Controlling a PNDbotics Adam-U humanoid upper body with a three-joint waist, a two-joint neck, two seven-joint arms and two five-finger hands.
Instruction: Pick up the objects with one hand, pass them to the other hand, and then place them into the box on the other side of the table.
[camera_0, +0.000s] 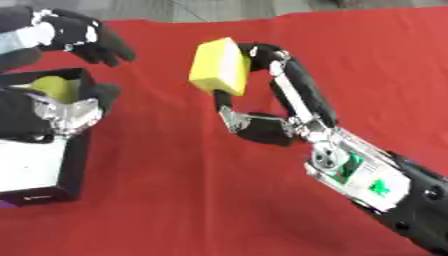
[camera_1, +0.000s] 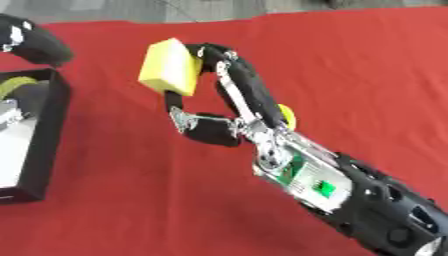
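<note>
A yellow block (camera_0: 220, 66) hangs above the red tablecloth near the middle, pinched between the fingers and thumb of my right hand (camera_0: 267, 129), whose arm comes in from the lower right. My left hand (camera_0: 68, 112) is at the far left over the black box (camera_0: 77, 165), fingers spread open and holding nothing; its fingertips (camera_0: 101, 42) reach toward the block, with a gap between them. A yellow-green object (camera_0: 54, 86) lies at the far end of the box, partly hidden by the left hand.
A small round yellow thing (camera_1: 286, 116) peeks out from behind my right wrist on the red cloth (camera_0: 175, 200). The box has a white floor. Grey floor shows beyond the table's far edge.
</note>
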